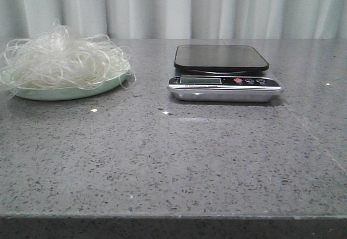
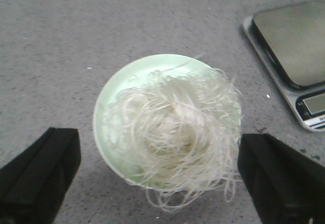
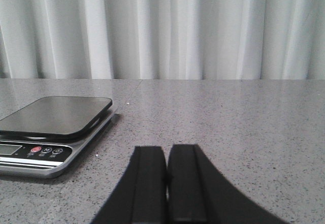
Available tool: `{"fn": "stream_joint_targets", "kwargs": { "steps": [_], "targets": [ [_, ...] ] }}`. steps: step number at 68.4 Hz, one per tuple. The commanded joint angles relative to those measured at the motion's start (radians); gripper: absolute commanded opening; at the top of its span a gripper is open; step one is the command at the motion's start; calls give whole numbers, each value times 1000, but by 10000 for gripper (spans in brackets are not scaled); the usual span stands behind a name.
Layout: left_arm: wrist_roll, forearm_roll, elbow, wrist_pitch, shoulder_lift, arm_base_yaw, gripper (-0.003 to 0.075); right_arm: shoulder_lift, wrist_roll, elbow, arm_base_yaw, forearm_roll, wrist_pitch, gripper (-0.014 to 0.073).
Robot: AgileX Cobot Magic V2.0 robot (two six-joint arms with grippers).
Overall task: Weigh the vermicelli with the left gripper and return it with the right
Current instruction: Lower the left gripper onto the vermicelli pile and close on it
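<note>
The vermicelli (image 1: 62, 57), a fluffy tangle of thin whitish strands, lies heaped on a pale green plate (image 1: 51, 94) at the table's far left. Seen from the left wrist, the vermicelli (image 2: 177, 132) fills the plate (image 2: 114, 97), and some strands hang over its rim. My left gripper (image 2: 160, 176) hovers above it, open wide, with one dark finger on each side and nothing between them. My right gripper (image 3: 166, 155) is shut on nothing, low over the bare table to the right of the scale (image 3: 51, 132). Neither gripper shows in the front view.
A digital kitchen scale (image 1: 222, 73) with a black weighing platform and a silver front with display and buttons stands at mid-table, to the right of the plate. Its corner (image 2: 294, 56) shows in the left wrist view. A pale curtain hangs behind the grey speckled table.
</note>
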Motion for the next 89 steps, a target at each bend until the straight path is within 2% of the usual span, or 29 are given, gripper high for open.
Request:
{"fn": "stream_joint_targets", "kwargs": {
  "steps": [1, 6, 20, 44, 66, 72, 76, 78, 79, 80, 84, 89],
  "targets": [
    [6, 18, -111, 20, 97, -73, 673, -15, -7, -8, -6, -16, -86, 166],
    [-28, 55, -178, 68, 192, -106, 673, -15, -7, -8, -6, -16, -86, 166],
    [-64, 55, -261, 95, 330, -108, 673, -15, -7, -8, -6, -16, -86, 166],
    [-109, 118, -270, 124, 436, -108, 673, -15, -7, -8, -6, -16, -86, 166],
    [-109, 115, -272, 194, 524, -108, 666, -15, -7, -8, -6, -16, -86, 166],
    [-109, 115, -274, 197, 532, -108, 578, -15, -7, -8, -6, -16, -86, 166],
    [-109, 115, -279, 201, 532, -108, 446, -15, -7, -8, -6, -16, -86, 166],
    [-109, 115, -281, 204, 532, -108, 360, -15, -7, -8, -6, -16, -86, 166],
    [-109, 115, -285, 208, 532, -108, 293, -15, -7, -8, -6, -16, -86, 166],
    [-109, 115, -286, 210, 532, -108, 271, -15, -7, -8, -6, -16, -86, 166],
    [-107, 115, -305, 226, 532, -108, 104, -15, -7, -8, -6, -16, -86, 166],
    [-106, 115, -342, 256, 532, -108, 166, -15, -7, -8, -6, -16, -86, 166]
  ]
}}
